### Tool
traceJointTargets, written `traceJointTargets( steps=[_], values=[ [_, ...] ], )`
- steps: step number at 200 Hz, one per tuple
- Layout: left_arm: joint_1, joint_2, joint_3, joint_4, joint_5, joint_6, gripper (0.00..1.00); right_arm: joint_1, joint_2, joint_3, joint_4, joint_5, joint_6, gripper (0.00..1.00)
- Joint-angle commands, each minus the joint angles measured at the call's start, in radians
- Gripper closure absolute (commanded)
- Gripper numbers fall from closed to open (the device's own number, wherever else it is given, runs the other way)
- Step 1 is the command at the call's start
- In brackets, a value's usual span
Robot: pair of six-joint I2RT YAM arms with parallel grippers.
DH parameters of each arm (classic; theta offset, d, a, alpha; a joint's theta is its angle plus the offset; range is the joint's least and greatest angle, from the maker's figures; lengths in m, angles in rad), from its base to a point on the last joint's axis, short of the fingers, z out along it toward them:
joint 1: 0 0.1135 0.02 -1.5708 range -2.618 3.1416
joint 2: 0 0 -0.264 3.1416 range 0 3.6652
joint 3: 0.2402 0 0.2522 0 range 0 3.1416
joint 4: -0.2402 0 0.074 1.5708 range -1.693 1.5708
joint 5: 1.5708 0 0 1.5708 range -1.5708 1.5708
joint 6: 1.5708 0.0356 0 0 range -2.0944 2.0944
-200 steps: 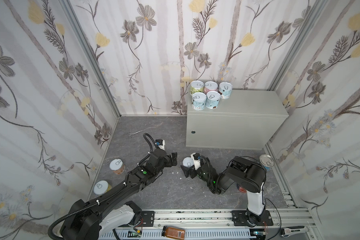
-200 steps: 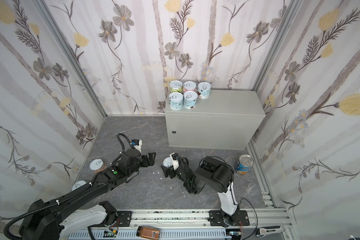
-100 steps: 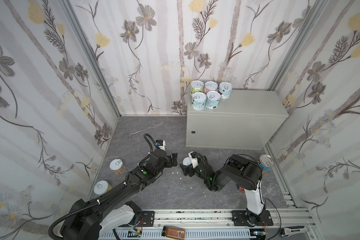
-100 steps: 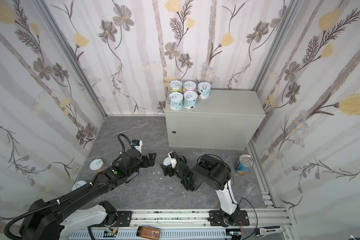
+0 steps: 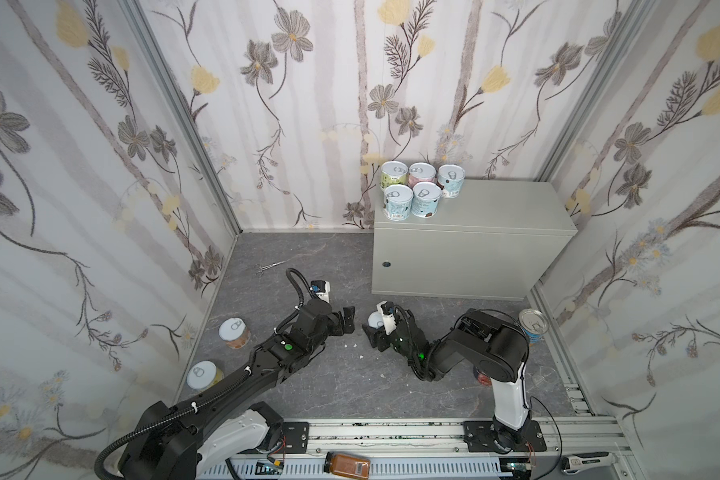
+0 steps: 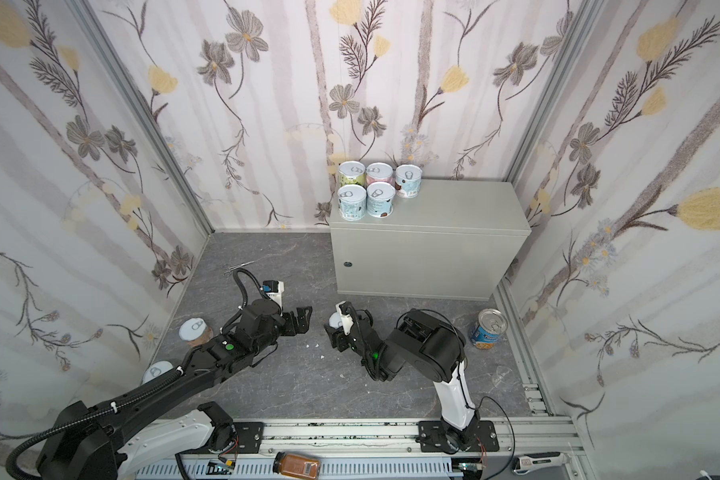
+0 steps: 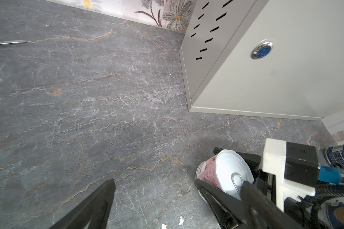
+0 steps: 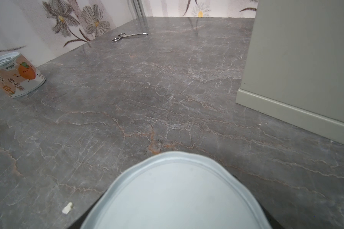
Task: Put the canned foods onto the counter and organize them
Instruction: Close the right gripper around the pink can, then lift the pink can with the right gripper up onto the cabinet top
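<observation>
Pink can [image 7: 224,172] pinched by right gripper [image 5: 374,322]; left gripper [image 5: 348,320] spread; five cans [image 5: 426,200] on counter [image 5: 499,210].

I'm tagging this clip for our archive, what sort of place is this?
Probably a staged robot test cell, not a real kitchen: floral wallpaper panels in aluminium framing, robot arms bolted to a base rail, and a grey metal cabinet serving as counter for canned foods.
</observation>
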Motion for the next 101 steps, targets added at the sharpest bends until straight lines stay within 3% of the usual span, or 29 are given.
traceJointTargets(
  steps=[1, 67, 101],
  values=[
    [0.002, -0.011, -0.005, 0.027, 0.003, -0.017, 0.00, 0.006, -0.043, 0.002, -0.065, 0.017, -0.009, 0.39],
    [-0.006, -0.054, -0.021, 0.020, 0.020, -0.026, 0.00, 0.042, -0.299, -0.027, -0.326, 0.104, -0.030, 0.42],
    [-0.066, -0.073, 0.003, 0.004, -0.045, -0.010, 0.00, 0.045, -0.460, -0.035, -0.489, 0.137, -0.023, 0.42]
  ],
)
